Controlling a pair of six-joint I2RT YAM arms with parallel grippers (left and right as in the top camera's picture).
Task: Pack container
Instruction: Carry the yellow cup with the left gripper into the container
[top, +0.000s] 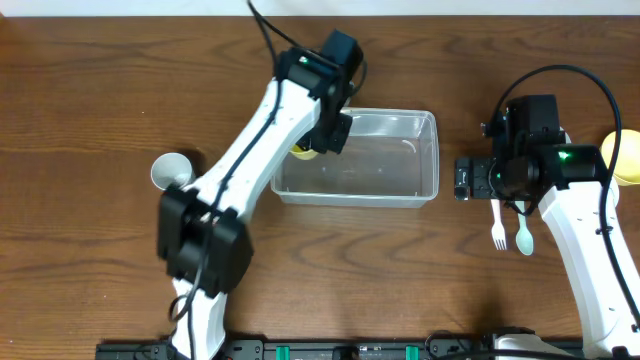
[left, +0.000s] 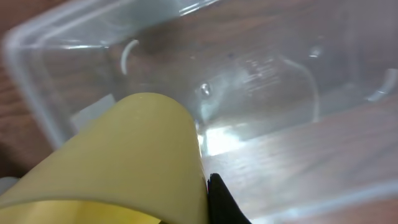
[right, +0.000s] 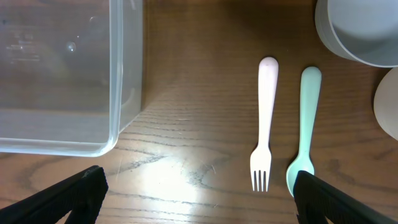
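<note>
Loading seems in hand: the container (top: 380, 165) sits mid-table, nearer the far edge, and the left gripper (top: 328, 135) pinches a yellow cup (left: 124, 162) over its left end. Next it needs lowering and release inside. The right gripper (right: 199, 199) hangs spread above the fork (right: 266, 118) and spoon (right: 305, 124) toward the right edge.

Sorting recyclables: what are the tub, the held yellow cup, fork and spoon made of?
Tub: clear glossy plastic; wood grain shows through. Yellow cup: opaque, smooth, probably plastic. Fork: pale, matte, no metallic shine, likely plastic. Spoon: mint green, likely the same.
</note>
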